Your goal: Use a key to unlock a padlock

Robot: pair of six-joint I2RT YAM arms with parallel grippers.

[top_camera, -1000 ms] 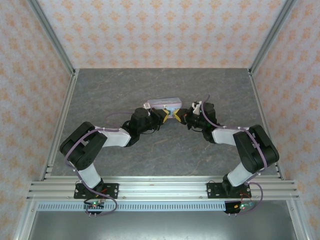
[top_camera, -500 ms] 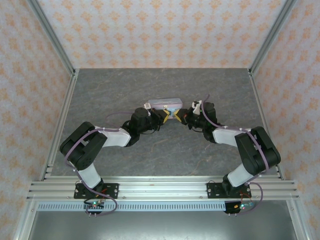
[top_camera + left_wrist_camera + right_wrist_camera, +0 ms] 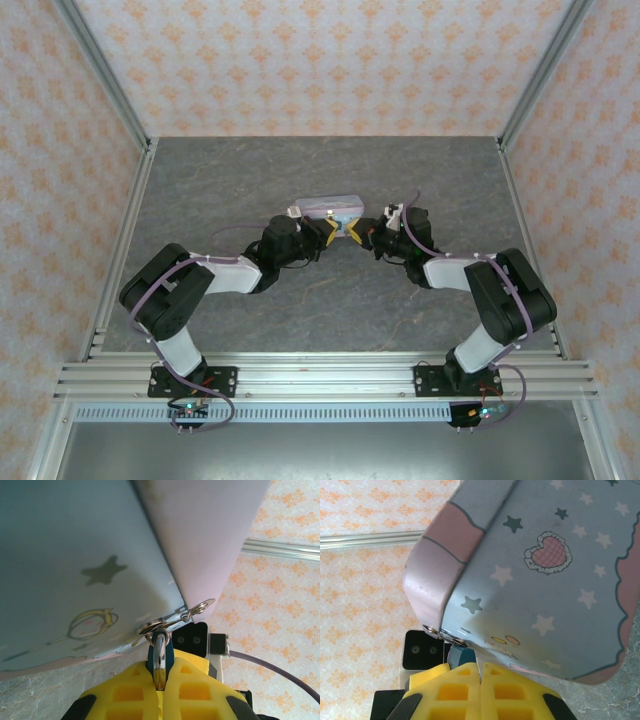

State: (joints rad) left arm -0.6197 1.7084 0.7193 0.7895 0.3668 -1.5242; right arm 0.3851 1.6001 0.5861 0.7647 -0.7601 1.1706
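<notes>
left gripper [image 3: 161, 674] clamped on the teal padlock [image 3: 160, 652], which hangs from a ring on the pastel star tin [image 3: 75, 540] at mid-table. right gripper [image 3: 481, 672] fingers pressed together, tips just beside the padlock.

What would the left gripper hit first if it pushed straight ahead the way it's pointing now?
The pale blue-and-pink cartoon tin: the left gripper, jaws shut on the small teal padlock, points at its metal clasp ring, seemingly just ahead.
</notes>
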